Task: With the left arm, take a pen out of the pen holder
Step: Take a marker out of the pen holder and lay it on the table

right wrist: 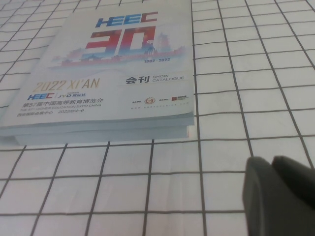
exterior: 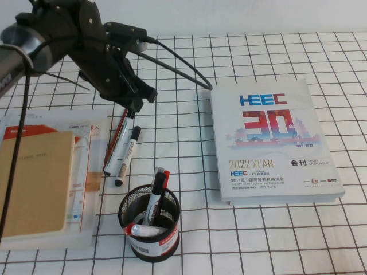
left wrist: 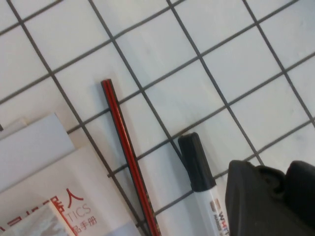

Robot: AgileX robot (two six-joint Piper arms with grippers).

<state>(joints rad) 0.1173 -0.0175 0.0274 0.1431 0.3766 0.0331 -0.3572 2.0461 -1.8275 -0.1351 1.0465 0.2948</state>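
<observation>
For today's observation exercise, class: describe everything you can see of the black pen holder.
The pen holder is a round black wire-mesh cup with a white-and-red band around its lower wall. It stands upright on the checked table, toward the near edge. Inside, a black-capped marker and a red-capped pen stand up; another red-capped marker lies low. Neither hand touches it: the left hand hovers farther back, the right hand is by the catalogue.

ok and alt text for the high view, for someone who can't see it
The left gripper holds a marker over another marker and a red pencil lying on a gridded table, beyond a black mesh pen holder with pens in it. A catalogue lies on the right; the right gripper is outside this view.
</observation>
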